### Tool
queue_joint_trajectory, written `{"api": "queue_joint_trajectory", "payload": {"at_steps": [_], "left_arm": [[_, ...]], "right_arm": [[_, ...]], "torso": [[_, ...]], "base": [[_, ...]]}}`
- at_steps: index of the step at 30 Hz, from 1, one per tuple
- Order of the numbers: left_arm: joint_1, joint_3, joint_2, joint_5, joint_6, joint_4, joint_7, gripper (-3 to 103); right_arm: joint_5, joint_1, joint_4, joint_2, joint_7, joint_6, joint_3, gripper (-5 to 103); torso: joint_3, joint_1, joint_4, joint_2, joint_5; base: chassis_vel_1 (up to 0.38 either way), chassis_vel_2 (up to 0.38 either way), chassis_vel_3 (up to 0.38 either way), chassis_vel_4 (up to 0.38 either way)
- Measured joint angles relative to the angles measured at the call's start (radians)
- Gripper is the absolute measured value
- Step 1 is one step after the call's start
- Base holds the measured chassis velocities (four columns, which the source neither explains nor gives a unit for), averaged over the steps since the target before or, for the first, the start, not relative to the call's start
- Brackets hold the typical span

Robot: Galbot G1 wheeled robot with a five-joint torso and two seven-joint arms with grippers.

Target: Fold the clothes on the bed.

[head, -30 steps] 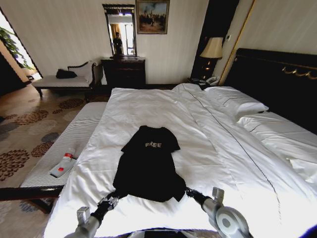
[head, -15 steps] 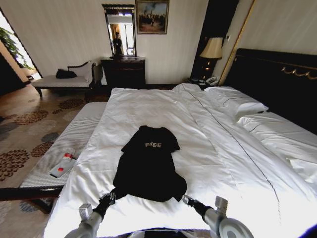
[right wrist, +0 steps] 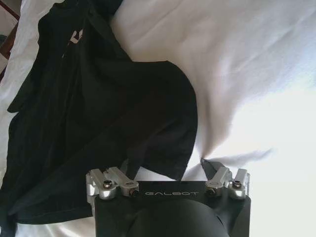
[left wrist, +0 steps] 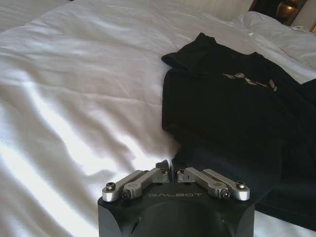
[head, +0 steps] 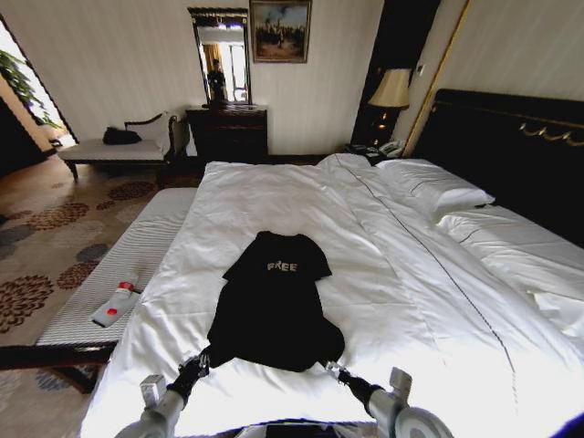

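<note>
The clothes, one black T-shirt [head: 274,310] with pale chest lettering, lie flat on the white bed [head: 401,274], hem towards me. My left gripper [head: 201,362] is at the hem's left corner. In the left wrist view the left gripper [left wrist: 171,165] is shut, tips meeting at the edge of the T-shirt [left wrist: 232,123]; I cannot tell whether cloth is pinched. My right gripper [head: 330,369] is at the hem's right corner. In the right wrist view the right gripper [right wrist: 168,168] is open, with the corner of the T-shirt [right wrist: 98,108] reaching between its fingers.
A striped bench [head: 137,255] runs along the bed's left side with a bottle [head: 114,304] on it. Pillows [head: 433,187] and a dark headboard [head: 511,155] are on the right. A dresser [head: 228,132] and lamp [head: 392,89] stand by the far wall.
Both grippers have drawn back a little towards me along the duvet. The right one has also shifted left. The T-shirt lies as before.
</note>
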Motion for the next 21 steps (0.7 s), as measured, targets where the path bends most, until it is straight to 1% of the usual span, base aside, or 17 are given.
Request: {"api": "queue_joint_trajectory", "payload": {"at_steps": [1,2,3,5,6,9,10,11,12,13,14,15,17,18,20,21], "left_arm": [[0.005,-0.005,0.0,-0.002,0.001,-0.003,-0.001,6],[0.009,-0.009,0.0,-0.004,0.002,-0.006,-0.001,11],[0.009,-0.009,0.0,-0.004,0.002,-0.006,-0.001,11],[0.018,-0.016,0.0,-0.004,0.004,-0.013,-0.001,22],[0.018,-0.016,0.0,-0.004,0.004,-0.013,-0.001,22],[0.022,-0.019,0.0,-0.004,0.009,-0.024,-0.007,38],[0.022,-0.019,0.0,-0.004,0.009,-0.024,-0.007,38],[0.023,-0.019,0.001,-0.005,0.01,-0.028,-0.009,43],[0.023,-0.02,0.001,-0.005,0.011,-0.03,-0.01,43],[0.026,-0.023,0.001,-0.006,0.013,-0.037,-0.013,49],[0.028,-0.025,0.002,-0.006,0.014,-0.04,-0.014,55],[0.028,-0.025,0.002,-0.006,0.014,-0.04,-0.014,55],[0.032,-0.031,0.002,-0.007,0.015,-0.044,-0.015,66],[0.032,-0.032,0.002,-0.007,0.015,-0.044,-0.015,66],[0.034,-0.035,-0.003,-0.009,0.015,-0.045,-0.017,76],[0.034,-0.035,-0.003,-0.009,0.015,-0.045,-0.017,76]], "right_arm": [[-0.001,0.001,-0.001,0.002,0.0,0.0,-0.003,79],[-0.003,0.001,-0.004,0.005,-0.001,0.0,-0.005,79],[-0.003,0.001,-0.004,0.005,-0.001,0.0,-0.005,79],[-0.007,0.001,-0.014,0.01,-0.005,0.0,-0.006,68],[-0.007,0.001,-0.014,0.01,-0.005,0.0,-0.006,68],[-0.007,0.006,-0.027,0.015,-0.012,0.003,-0.007,51],[-0.007,0.006,-0.027,0.015,-0.012,0.003,-0.007,51],[-0.007,0.01,-0.032,0.017,-0.014,0.004,-0.008,46],[-0.006,0.012,-0.034,0.017,-0.014,0.004,-0.008,46],[-0.003,0.016,-0.039,0.018,-0.016,0.005,-0.006,35],[0.0,0.016,-0.041,0.018,-0.018,0.006,-0.004,35],[0.0,0.016,-0.041,0.018,-0.018,0.006,-0.004,35],[0.005,0.014,-0.041,0.017,-0.022,0.008,0.001,25],[0.005,0.014,-0.041,0.017,-0.023,0.009,0.002,25],[0.006,0.013,-0.043,0.015,-0.026,0.011,0.004,13],[0.006,0.013,-0.043,0.015,-0.026,0.011,0.004,13]], "torso": [[0.0,0.0,0.0,0.0,0.0],[0.0,0.0,0.0,0.0,0.0],[0.0,0.0,0.0,0.0,0.0],[0.0,0.0,0.0,0.0,0.0001],[0.0,0.0,0.0,0.0,0.0001],[0.0,0.0,-0.0001,0.0,0.0001],[0.0,0.0,-0.0001,0.0,0.0001],[0.0,0.0,-0.0001,0.0,0.0],[0.0,0.0,-0.0001,0.0,0.0],[0.0,0.0,-0.0001,0.0,0.0001],[0.0,0.0,0.0,0.0,0.0002],[0.0,0.0,0.0,0.0,0.0002],[0.0,0.0,0.0,0.0,0.0003],[0.0,0.0,0.0,0.0,0.0003],[0.0,0.0,0.0,0.0,0.0002],[0.0,0.0,0.0,0.0,0.0002]], "base": [[0.0,0.0,0.0,0.0],[0.0,0.0,0.0,0.0],[0.0,0.0,0.0,0.0],[0.0,0.0,0.0,0.0],[0.0,0.0,0.0,0.0],[0.0,0.0,0.0,0.0],[0.0,0.0,0.0,0.0],[0.0,0.0,0.0,0.0],[0.0,0.0,0.0,0.0],[0.0,0.0,0.0,0.0],[0.0,0.0,0.0,0.0],[0.0,0.0,0.0,0.0],[0.0,0.0,0.0,0.0],[0.0,0.0,0.0,0.0],[0.0,0.0,0.0,0.0],[0.0,0.0,0.0,0.0]]}}
